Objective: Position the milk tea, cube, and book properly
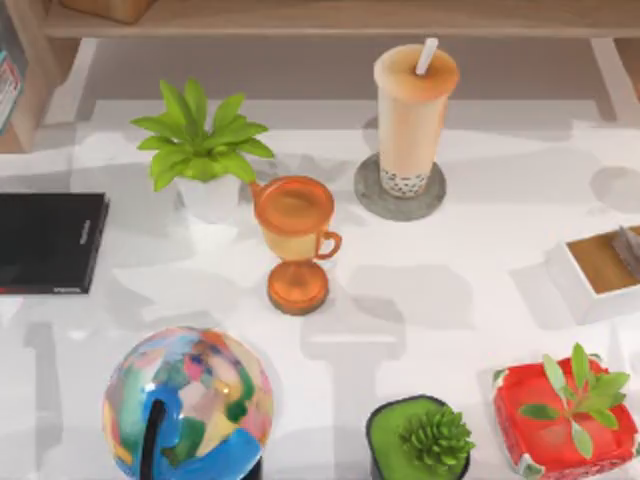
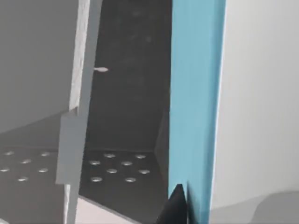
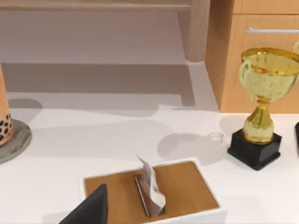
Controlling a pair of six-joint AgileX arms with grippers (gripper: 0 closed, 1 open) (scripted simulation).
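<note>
At the near edge of the white table [image 1: 420, 300], seen from above, stand a multicoloured globe on a dark stand [image 1: 188, 402] at the left, a green succulent in a dark pot [image 1: 420, 438] toward the middle, and a red box holding a leafy green sprig [image 1: 566, 415] at the right. Farther in, an orange trophy-like goblet [image 1: 294, 240] stands near the centre, with a thin flat black book [image 1: 50, 242] lying at the left edge and a white tray with a wooden floor [image 1: 598, 270] at the right edge. Behind the goblet sits a leafy green plant in a white pot [image 1: 202, 150].

The milk tea, a tall clear cup of beige-orange drink with dark pearls and a white straw [image 1: 412, 115], stands upright on a round grey coaster [image 1: 400, 190] toward the back, right of centre.

The left wrist view shows the teal-blue cover of the thick book [image 2: 194, 107] close up and upright, with a dark fingertip [image 2: 175, 207] touching it; how far those fingers are spread cannot be told. The right wrist view looks over the tray to a gold trophy on a black base [image 3: 262, 102]; its own claw's opening cannot be told either.
</note>
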